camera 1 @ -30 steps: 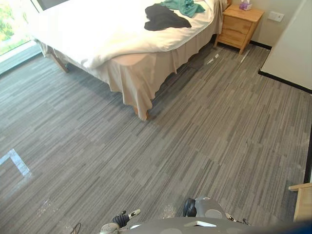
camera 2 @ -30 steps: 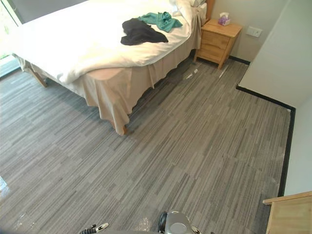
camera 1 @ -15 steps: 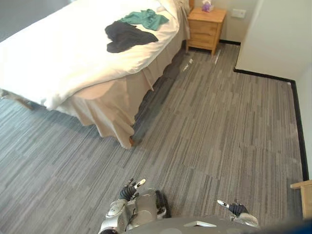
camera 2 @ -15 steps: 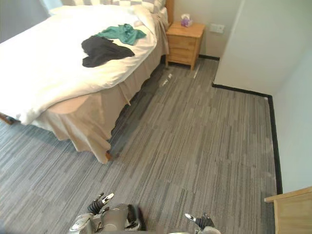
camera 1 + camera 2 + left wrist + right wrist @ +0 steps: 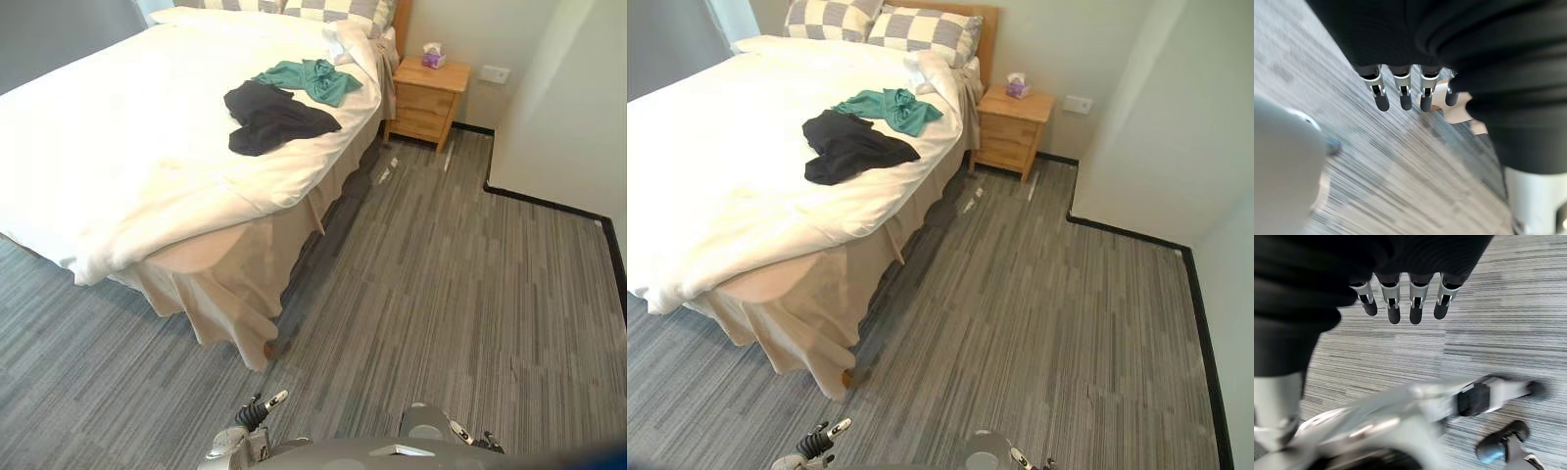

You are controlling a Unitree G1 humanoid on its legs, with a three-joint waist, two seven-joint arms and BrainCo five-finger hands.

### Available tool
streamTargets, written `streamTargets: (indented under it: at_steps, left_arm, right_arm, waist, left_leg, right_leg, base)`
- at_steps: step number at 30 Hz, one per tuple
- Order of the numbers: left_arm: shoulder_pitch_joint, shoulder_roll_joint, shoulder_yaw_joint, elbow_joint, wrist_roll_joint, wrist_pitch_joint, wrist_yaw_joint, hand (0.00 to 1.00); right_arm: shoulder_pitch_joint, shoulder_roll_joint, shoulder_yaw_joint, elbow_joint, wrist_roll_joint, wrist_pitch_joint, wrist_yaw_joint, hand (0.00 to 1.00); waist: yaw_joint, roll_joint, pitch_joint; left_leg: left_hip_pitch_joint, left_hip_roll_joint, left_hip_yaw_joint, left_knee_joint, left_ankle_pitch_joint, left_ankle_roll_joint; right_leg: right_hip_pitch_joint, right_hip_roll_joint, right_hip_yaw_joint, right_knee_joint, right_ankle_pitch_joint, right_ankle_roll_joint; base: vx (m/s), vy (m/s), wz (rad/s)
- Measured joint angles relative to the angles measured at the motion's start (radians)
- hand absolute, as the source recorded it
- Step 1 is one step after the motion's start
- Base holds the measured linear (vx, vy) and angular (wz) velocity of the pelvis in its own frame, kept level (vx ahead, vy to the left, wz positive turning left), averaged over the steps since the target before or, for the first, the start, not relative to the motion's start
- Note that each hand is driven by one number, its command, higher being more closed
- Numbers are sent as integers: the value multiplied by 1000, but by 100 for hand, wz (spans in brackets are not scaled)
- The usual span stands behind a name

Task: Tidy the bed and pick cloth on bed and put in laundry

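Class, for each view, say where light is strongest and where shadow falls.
Left eye view: the white duvet is brightest; shadow lies on the floor along the bed skirt. Right eye view: the black cloth is darkest. Wrist views: the left hand and right hand show dark against lit floor.

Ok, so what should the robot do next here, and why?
Probably step toward the bed: the black cloth and green cloth lie on it, while the left hand and right hand hang open over the floor, well short of it.
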Motion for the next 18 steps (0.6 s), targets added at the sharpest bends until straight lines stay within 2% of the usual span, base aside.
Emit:
streamTargets:
  at_steps: [3, 4, 5, 6, 7, 9, 11, 13, 14, 16, 17, 18]
  left_arm:
    - [-2, -12, 16, -18, -1, 7, 1, 0]
    - [-4, -17, 31, -26, 1, 7, 2, 0]
    - [-3, -23, 60, -37, 3, 7, 3, 0]
    - [-5, -28, 79, -41, 6, 6, 4, 0]
    - [-9, -55, 107, -42, 10, 9, 11, 0]
    - [-8, -90, 114, -65, 12, 6, 12, 0]
    - [-6, -109, 141, -70, 29, 6, 12, 0]
    - [6, -121, 185, -89, 32, 3, 21, 0]
    - [15, -118, 214, -100, 32, -10, 19, 0]
    - [20, -119, 250, -116, 32, -36, 7, 0]
    - [24, -123, 267, -131, 37, -51, -5, 0]
    - [30, -124, 276, -142, 48, -57, -9, 0]
  right_arm:
    - [15, 22, -5, -24, 0, -16, 4, 0]
    - [20, 25, 12, -40, 0, -17, 5, 0]
    - [24, 27, 38, -55, 1, -20, 3, 0]
    - [23, 33, 43, -57, 3, -19, 1, 0]
    - [17, 7, 40, -58, 17, -14, 0, 0]
    - [23, -22, 81, -83, 18, -15, 2, 0]
    - [25, -34, 103, -87, 20, -15, 1, 0]
    - [10, -56, 155, -87, 17, -3, 2, 0]
    - [1, -56, 179, -86, 13, 11, 2, 0]
    - [7, -59, 180, -86, 3, 33, 2, 0]
    - [10, -61, 179, -87, 0, 48, 2, 0]
    - [10, -69, 180, -88, 0, 71, 2, 0]
  waist:
    - [2, 3, 0]
    - [6, -1, 1]
    - [9, -12, -1]
    - [9, -26, 0]
    - [10, 7, 14]
    - [8, 20, 16]
    - [9, 22, 9]
    - [28, -3, -5]
    - [30, -19, -15]
    - [29, -11, -14]
    - [30, -5, -12]
    - [33, -4, -7]
  left_leg:
    - [11, 54, -95, 3, -27, -33]
    - [12, 75, -131, 11, -43, -56]
    - [12, 87, -161, 22, -64, -78]
    - [16, 94, -180, 36, -84, -88]
    - [27, 144, -171, 55, -98, -104]
    - [35, 172, -145, 75, -68, -118]
    - [54, 199, -159, 72, -44, -140]
    - [48, 216, -157, 90, 26, -139]
    - [13, 226, -165, 157, 51, -137]
    - [-107, 272, -175, 386, 69, -144]
    - [-206, 315, -163, 571, 109, -156]
    - [-277, 362, -124, 711, 110, -158]
  right_leg:
    - [-26, 41, 1, -308, 39, -17]
    - [-25, 58, 41, -457, 101, -24]
    - [-4, 70, 115, -587, 172, -12]
    - [13, 68, 148, -636, 258, 16]
    - [44, 91, 115, -600, 238, 12]
    - [38, 80, 92, -455, 136, -20]
    - [44, 78, 72, -367, 66, -29]
    - [54, 81, 55, -329, 20, -39]
    - [103, 85, 33, -388, -18, -55]
    - [188, 104, -41, -467, -35, -54]
    - [248, 114, -95, -508, -37, -62]
    - [298, 122, -142, -534, -39, -71]
  base:
    - [413, -232, 101]
    - [446, -330, 105]
    - [442, -355, 107]
    - [416, -399, 104]
    - [372, -387, 99]
    - [344, -361, 97]
    - [377, -338, 81]
    - [298, -336, 44]
    - [234, -307, 62]
    - [200, -303, 100]
    - [149, -251, 109]
    - [170, -223, 106]
